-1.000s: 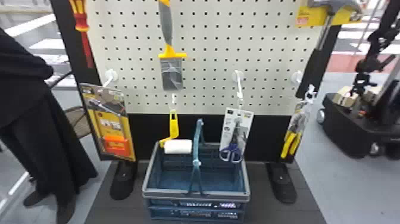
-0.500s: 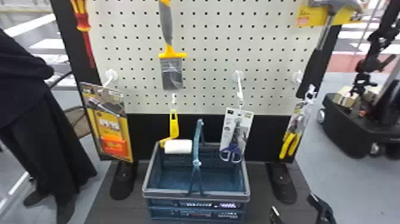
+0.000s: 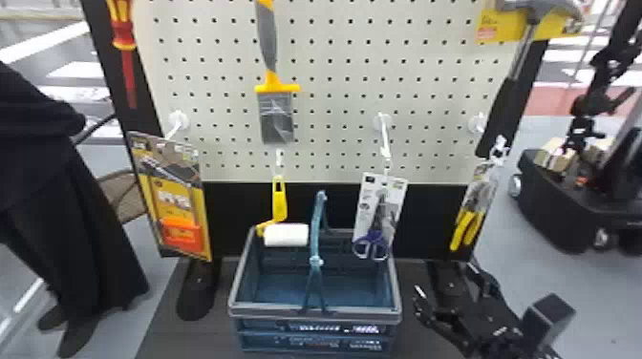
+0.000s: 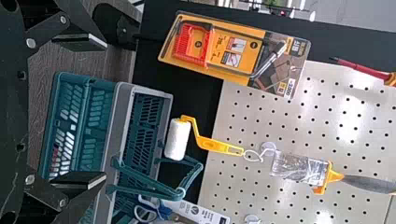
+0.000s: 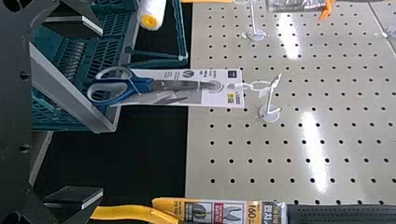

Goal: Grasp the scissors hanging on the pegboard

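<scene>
One second ago the lower right corner of the head view held no arm. Half a second ago two fingertips poked over the bottom edge. Now the right hand (image 3: 454, 298) has risen well into that corner, beside the basket (image 3: 239, 291) and below the pliers (image 3: 470, 215). Its fingers stand wide apart with nothing between them, as its wrist view confirms.

Little else has shifted. The scissors (image 3: 376, 229) hang where they did, fixed to a card (image 3: 379, 200) that dangles from a white hook (image 3: 383, 126) on the pegboard (image 3: 382, 71). Their blue handles are lowest, just in front of the basket's back rim. In the right wrist view the scissors fall within the span of the fingers, a little nearer one of them, but well apart from the hand.

Judging from this, the approach is well under way. The hand must climb further and come in toward the board before the fingers can close. The card hangs free on the hook, so it will likely sway at a touch. A grip across the blades or handles looks steadier than one on the card's edge.

The left hand (image 4: 88, 111) is held low, fingers apart, facing the basket and the roller (image 4: 176, 139).
</scene>
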Robot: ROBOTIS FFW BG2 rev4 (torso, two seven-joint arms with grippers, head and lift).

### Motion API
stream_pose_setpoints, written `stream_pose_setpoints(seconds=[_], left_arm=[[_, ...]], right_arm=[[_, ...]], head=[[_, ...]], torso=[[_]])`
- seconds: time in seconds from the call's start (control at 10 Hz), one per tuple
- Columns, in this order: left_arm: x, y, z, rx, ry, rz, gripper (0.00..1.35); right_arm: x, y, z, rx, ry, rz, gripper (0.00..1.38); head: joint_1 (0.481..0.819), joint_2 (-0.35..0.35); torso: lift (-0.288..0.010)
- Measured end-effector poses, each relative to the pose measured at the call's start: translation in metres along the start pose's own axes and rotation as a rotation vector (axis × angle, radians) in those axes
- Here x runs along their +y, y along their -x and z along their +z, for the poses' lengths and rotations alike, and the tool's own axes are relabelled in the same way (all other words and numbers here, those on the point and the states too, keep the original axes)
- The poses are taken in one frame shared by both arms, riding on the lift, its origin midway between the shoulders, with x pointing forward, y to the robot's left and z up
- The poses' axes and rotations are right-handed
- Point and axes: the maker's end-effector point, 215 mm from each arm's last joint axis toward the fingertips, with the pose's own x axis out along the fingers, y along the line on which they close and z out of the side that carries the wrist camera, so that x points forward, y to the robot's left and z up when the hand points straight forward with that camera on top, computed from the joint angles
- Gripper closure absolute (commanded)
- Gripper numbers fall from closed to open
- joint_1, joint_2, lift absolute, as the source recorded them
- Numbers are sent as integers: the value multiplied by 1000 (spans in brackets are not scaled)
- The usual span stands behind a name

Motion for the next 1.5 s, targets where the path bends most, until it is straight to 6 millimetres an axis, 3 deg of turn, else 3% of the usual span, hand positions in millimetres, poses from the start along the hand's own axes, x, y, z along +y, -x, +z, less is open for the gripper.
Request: stream_pose_setpoints(seconds=[0.3, 0.7, 0.9, 1.3, 1.4, 1.5], left_arm=[[-3, -3, -1, -2, 3, -6, 305], [-6, -7, -5, -2, 8, -16, 305], [-9, -10, -8, -1, 15, -21, 305], [-11, -12, -12, 1, 25, -24, 305], [-12, -13, -13, 0, 26, -25, 305], [-12, -13, -14, 2, 27, -26, 305]], right_arm=[[-5, -35, 2, 2, -19, 43, 87], [21, -90, 7, 6, -47, 147, 82], [23, -112, 21, 2, -38, 199, 85], [22, -134, 34, 32, -62, 314, 116], [20, -137, 40, 31, -53, 321, 277], [19, -139, 43, 31, -53, 323, 587]], head=[[549, 0], [549, 0], [549, 0], [549, 0], [549, 0], [549, 0]], torso=[[-100], [-100], [-100], [-100], [-100], [-100]])
